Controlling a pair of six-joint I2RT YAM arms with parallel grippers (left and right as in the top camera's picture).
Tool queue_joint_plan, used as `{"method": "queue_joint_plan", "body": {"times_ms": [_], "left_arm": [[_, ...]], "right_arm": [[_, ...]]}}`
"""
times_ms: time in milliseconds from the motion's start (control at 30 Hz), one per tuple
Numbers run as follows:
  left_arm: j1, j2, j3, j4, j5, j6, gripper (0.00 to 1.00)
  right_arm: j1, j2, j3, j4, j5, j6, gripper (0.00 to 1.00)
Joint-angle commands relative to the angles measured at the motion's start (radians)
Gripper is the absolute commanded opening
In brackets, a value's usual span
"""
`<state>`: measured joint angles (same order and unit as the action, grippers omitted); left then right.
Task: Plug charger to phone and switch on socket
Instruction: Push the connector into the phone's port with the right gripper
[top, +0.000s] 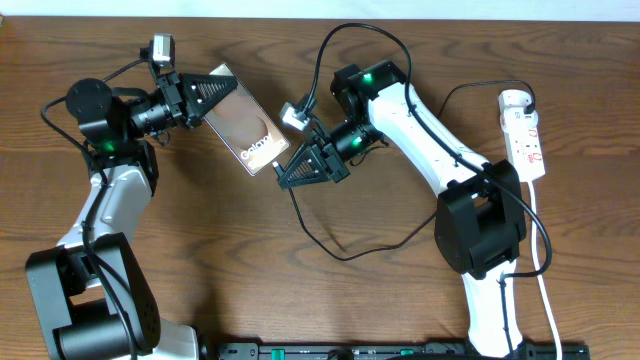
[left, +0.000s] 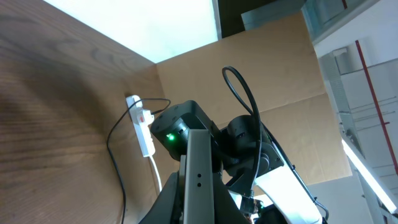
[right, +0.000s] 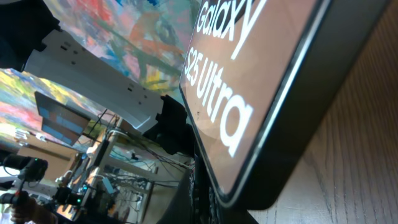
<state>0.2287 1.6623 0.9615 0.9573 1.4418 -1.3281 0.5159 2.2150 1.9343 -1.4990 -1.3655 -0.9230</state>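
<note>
A brown wood-grain desk (top: 300, 300) lies under everything; the left wrist view shows brown cardboard panels standing behind it.

The one phone (top: 245, 130) is held on a diagonal. Its long axis runs from the far left to the near right, glossy face up, and the white "Galaxy" lettering sits at the near-right end, which points at the right arm. In the right wrist view that end fills the frame (right: 249, 93), raised well above the wood (right: 360, 155).

The left end effector (top: 222, 92) is clamped on the far-left end of the phone. Its own camera sees the slab edge-on (left: 198, 180) between its fingers.

The right end effector (top: 285, 176) is closed, its tip just beside the lettered end of the phone. The thin black cable of the one charger (top: 350, 257) comes out from between its fingers, loops toward the near edge, then runs off to the right. Whether the connector tip touches the phone cannot be told.

The one socket (top: 526, 135), a white strip with red switch marks, lies at the right edge of the desk, well apart from the phone. Its long axis runs far to near, and it also shows in the left wrist view (left: 144, 127).
</note>
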Motion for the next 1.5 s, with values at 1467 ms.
{"method": "queue_joint_plan", "body": {"times_ms": [1467], "left_arm": [[-0.025, -0.021, 0.008, 0.01, 0.129, 0.097, 0.07]], "right_arm": [[-0.011, -0.004, -0.001, 0.001, -0.039, 0.011, 0.02]]}}
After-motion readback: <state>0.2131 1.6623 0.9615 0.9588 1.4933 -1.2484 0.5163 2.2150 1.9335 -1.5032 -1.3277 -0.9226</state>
